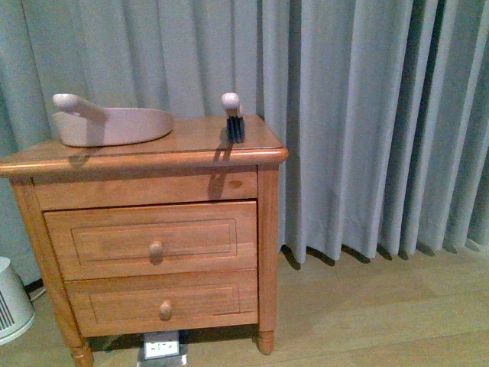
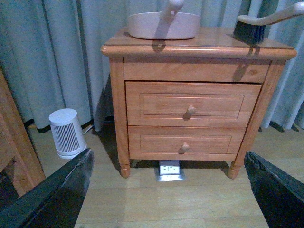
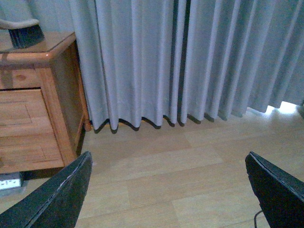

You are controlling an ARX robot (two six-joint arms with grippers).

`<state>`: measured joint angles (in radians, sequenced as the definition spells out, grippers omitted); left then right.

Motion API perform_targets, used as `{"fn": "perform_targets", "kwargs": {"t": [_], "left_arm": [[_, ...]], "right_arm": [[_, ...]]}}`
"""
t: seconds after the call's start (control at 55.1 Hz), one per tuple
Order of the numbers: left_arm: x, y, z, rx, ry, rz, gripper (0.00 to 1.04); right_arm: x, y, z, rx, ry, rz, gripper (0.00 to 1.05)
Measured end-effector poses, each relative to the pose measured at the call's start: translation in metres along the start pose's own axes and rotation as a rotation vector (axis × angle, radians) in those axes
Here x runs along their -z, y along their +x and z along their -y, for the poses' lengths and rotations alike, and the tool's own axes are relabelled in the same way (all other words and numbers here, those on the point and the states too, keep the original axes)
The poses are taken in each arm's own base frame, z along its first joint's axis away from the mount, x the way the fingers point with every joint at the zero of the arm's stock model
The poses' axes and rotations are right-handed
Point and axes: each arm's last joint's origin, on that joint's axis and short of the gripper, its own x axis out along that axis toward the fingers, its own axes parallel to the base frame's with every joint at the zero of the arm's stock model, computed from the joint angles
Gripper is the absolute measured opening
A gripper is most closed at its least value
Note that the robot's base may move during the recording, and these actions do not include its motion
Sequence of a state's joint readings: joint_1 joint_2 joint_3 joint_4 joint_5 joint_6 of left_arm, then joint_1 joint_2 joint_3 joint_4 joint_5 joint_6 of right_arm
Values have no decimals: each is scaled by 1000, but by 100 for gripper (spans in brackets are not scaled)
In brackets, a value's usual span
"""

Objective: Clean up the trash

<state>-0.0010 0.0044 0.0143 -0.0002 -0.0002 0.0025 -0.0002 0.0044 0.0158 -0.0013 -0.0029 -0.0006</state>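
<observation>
The crumpled white trash is not in view in any frame. A pale pink dustpan (image 1: 111,122) lies on the left of the wooden nightstand's top (image 1: 195,141); it also shows in the left wrist view (image 2: 164,24). A pale-handled, dark-bristled brush (image 1: 234,118) stands on the top's right side, seen too in the left wrist view (image 2: 259,26) and the right wrist view (image 3: 24,32). My left gripper (image 2: 168,190) is open and empty, well above the floor before the nightstand. My right gripper (image 3: 168,190) is open and empty over bare floor right of it.
The nightstand has two shut drawers with knobs (image 1: 156,251). Grey curtains (image 1: 367,115) hang behind and to the right. A small white appliance (image 2: 66,133) stands on the floor left of the nightstand. A floor socket plate (image 2: 169,170) sits under it. Wooden furniture (image 2: 12,137) edges the left.
</observation>
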Motion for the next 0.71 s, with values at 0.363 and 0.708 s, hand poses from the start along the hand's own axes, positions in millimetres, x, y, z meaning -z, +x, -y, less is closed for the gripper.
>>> {"fn": "perform_targets", "kwargs": {"t": [0.363,0.708], "left_arm": [[0,0,0,0,0,0,97],[0,0,0,0,0,0,97]], "right_arm": [[0,0,0,0,0,0,97],[0,0,0,0,0,0,97]]}}
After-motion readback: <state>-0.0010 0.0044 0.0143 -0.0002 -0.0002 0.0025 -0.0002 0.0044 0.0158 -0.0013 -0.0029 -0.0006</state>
